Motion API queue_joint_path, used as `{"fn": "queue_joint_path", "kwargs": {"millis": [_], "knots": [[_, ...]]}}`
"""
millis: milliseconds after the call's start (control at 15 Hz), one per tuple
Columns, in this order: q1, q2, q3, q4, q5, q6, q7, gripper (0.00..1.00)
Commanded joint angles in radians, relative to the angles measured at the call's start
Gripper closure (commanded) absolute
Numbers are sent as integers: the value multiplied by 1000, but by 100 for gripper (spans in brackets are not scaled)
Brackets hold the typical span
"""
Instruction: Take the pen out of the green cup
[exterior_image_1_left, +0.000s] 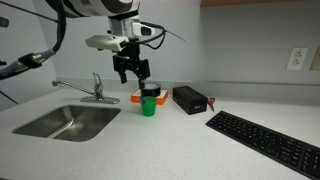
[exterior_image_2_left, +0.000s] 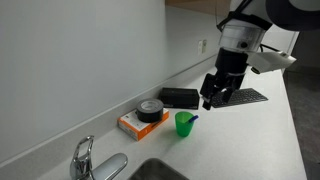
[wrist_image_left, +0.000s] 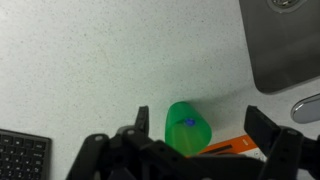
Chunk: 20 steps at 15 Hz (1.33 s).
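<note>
the gripper (exterior_image_1_left: 133, 78) is held wide open with nothing in it, hung just above and up-left of the green cup (exterior_image_1_left: 148, 104) in an exterior view, so a short drop plus a small shift over the rim is probably what's called for. the cup is stood upright on the counter (exterior_image_1_left: 190, 150) near mid-frame, right by the orange-and-black object (exterior_image_1_left: 136, 96). in the wrist view the pen (wrist_image_left: 189, 122) is seen only end-on, a blue dot inside the cup at bottom centre, so its long axis is judged near vertical, top end pointed up at the claw, maybe leaned on the rim.
</note>
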Motion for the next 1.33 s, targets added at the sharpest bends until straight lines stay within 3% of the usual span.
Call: {"fn": "queue_joint_path", "kwargs": {"millis": [0,400,733,867,1267], "knots": [[5,66,9,-6,-55,129,115,0],[16,164,-7,7,-208,234,307,0],[34,197,-23,21,-229,245,355,7],[35,205,-28,28,-230,256,364,32],[40,248,-40,46,-202,334,360,78]]}}
